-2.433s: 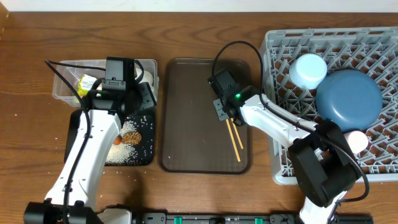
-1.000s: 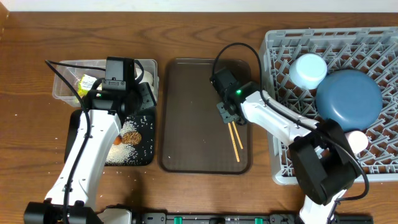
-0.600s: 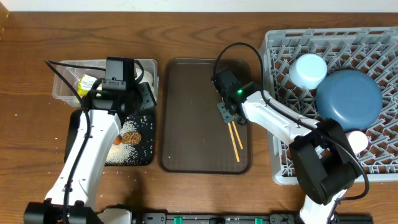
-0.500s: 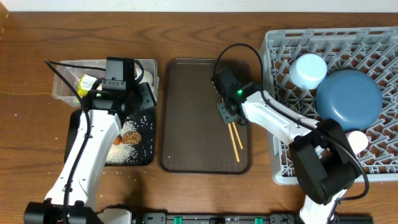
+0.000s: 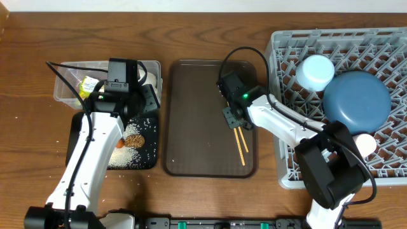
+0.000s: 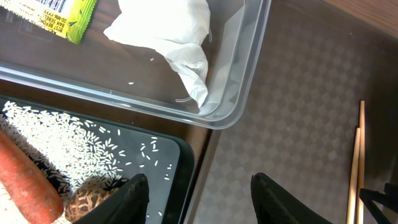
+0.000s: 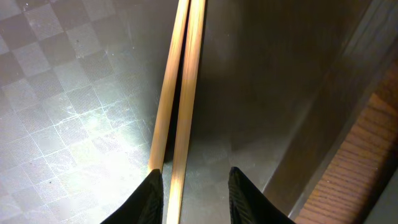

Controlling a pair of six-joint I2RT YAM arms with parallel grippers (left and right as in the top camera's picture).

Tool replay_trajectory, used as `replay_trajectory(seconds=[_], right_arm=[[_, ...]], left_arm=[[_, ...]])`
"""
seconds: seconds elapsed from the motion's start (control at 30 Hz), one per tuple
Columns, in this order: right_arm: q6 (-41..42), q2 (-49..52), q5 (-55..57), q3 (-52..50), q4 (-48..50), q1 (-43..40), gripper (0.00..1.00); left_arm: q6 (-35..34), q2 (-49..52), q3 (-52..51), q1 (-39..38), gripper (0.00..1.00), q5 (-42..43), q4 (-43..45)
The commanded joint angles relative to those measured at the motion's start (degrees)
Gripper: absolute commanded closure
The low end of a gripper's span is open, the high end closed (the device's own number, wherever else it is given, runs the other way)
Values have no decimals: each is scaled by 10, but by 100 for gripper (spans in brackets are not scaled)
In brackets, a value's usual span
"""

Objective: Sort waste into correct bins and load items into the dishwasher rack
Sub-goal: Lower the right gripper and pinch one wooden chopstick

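A pair of wooden chopsticks [image 5: 240,142] [image 7: 180,93] lies side by side on the dark brown serving tray [image 5: 197,127]. My right gripper [image 5: 233,121] [image 7: 197,199] hangs low over their upper end, open. One stick lies between its fingertips [image 7: 244,198] and the other runs under the left tip. My left gripper [image 5: 151,102] [image 6: 202,199] is open and holds nothing, over the edge of the black tray [image 6: 158,158]. That tray holds rice [image 6: 56,134], a carrot [image 6: 25,183] and a biscuit piece [image 6: 87,204]. The clear tub [image 6: 244,87] holds a white napkin [image 6: 171,31] and a yellow-green wrapper [image 6: 62,15].
The grey dishwasher rack [image 5: 289,114] fills the right side and holds a blue plate [image 5: 356,100], a light-blue cup [image 5: 316,71] and a pink cup [image 5: 365,145]. My right arm reaches from the rack's front corner over the tray's right rim.
My right gripper has crept slightly down the tray onto the chopsticks and its jaws have widened a little. The left arm has not moved.
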Motion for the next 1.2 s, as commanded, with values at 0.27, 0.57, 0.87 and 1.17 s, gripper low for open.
replay_trajectory(seconds=[0.27,0.57,0.87,1.17], right_arm=[[-3,-9,1,-37,39,-3,76],[-3,-9,2,-43,49,-3,86],[-3,-9,2,-60,78,-3,85],[-2,-9,2,-60,83,-2,99]], left_arm=[[-5,1,6,2,46,-3,-6],[-5,1,6,2,46,-3,-6],[-5,1,6,2,46,-3,-7],[-5,1,6,2,46,-3,-6]])
